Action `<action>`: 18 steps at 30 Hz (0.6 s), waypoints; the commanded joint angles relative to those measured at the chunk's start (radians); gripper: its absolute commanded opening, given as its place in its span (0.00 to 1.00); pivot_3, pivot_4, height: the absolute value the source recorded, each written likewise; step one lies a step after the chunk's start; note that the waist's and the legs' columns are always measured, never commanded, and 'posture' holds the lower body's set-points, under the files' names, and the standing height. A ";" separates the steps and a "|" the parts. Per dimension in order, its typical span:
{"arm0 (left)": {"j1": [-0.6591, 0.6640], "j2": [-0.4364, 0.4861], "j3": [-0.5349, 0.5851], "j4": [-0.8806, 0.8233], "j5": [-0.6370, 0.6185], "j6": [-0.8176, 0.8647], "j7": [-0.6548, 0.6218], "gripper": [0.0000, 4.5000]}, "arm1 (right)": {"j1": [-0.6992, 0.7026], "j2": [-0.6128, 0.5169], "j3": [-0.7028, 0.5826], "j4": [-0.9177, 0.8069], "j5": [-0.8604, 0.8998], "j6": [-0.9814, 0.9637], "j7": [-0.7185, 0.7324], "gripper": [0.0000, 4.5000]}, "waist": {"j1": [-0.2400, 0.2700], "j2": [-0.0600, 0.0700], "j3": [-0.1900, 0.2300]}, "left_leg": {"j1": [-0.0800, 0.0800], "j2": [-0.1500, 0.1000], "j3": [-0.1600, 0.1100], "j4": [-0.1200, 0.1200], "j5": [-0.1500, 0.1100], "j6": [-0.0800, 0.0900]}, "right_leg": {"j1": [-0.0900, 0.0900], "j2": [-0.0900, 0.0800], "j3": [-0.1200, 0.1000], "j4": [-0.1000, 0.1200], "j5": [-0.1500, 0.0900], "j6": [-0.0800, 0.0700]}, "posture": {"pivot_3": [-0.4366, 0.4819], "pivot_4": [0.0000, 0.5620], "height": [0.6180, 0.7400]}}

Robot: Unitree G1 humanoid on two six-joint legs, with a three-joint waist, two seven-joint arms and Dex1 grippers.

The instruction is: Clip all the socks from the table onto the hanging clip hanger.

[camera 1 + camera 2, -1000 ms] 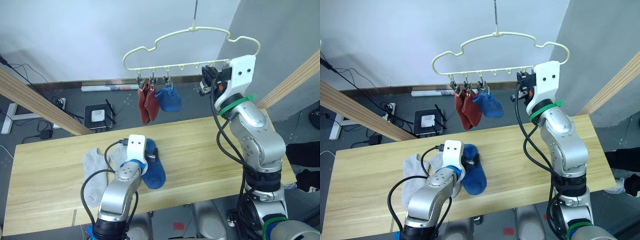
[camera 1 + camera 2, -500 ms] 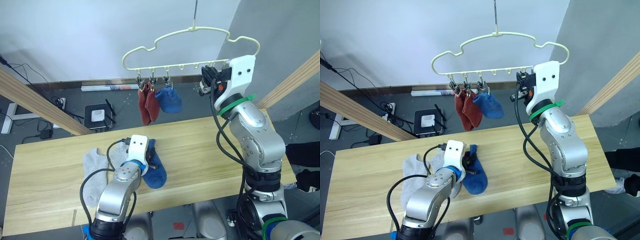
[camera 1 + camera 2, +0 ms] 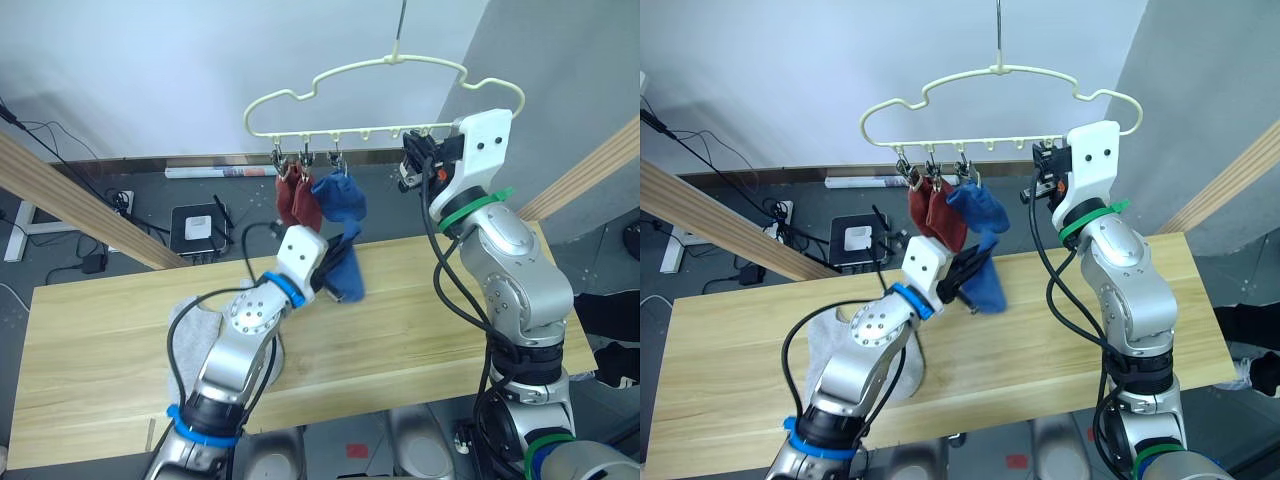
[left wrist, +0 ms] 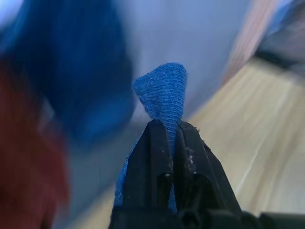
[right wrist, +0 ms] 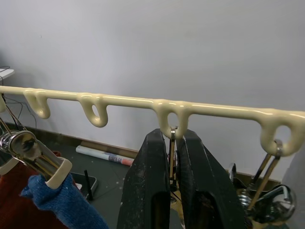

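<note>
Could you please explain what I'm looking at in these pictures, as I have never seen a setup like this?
It is a two-armed humanoid robot. Two pictures come from its head cameras, two from cameras on its wrists. The left tool is shut on a blue sock, lifted above the wooden table. The right tool pinches a metal clip on the clip hanger, where two red socks and another blue sock hang. Grey socks lie on the table.

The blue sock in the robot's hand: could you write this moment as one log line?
left gripper: shut on blue sock, lifted off table | right gripper: shut on clip of clip hanger
</note>
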 commanded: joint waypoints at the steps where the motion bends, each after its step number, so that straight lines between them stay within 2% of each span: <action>1: -0.044 -0.019 -0.043 0.082 0.063 -0.182 -0.003 0.01 | -0.004 0.002 -0.016 -0.067 0.015 0.006 -0.008 0.00 | -0.002 0.000 0.000 | 0.000 0.000 0.000 0.000 0.000 0.000 | 0.000 0.000 0.000 0.000 0.000 0.000 | 0.32 0.76 1.00; 6: -0.120 -0.086 -0.082 0.233 0.169 -0.336 0.080 0.01 | -0.003 0.000 -0.024 -0.098 0.026 0.034 -0.021 0.00 | -0.005 0.000 0.000 | 0.000 0.000 -0.001 0.000 0.000 0.001 | 0.000 0.000 -0.001 0.001 0.000 0.000 | 0.29 0.75 1.00; 11: -0.170 -0.149 -0.096 0.332 0.240 -0.379 0.154 0.01 | -0.001 0.003 -0.026 -0.126 0.036 0.065 -0.036 0.00 | -0.007 0.000 0.000 | 0.000 0.000 -0.001 0.000 0.000 0.001 | 0.000 0.000 -0.001 0.001 0.000 0.000 | 0.27 0.75 1.00; 18: -0.225 -0.198 -0.084 0.396 0.256 -0.390 0.194 0.01 | 0.003 0.010 -0.023 -0.145 0.041 0.092 -0.047 0.00 | -0.010 0.000 0.000 | 0.000 0.000 0.000 0.000 -0.001 0.001 | 0.000 0.000 -0.001 0.001 0.000 0.001 | 0.26 0.76 1.00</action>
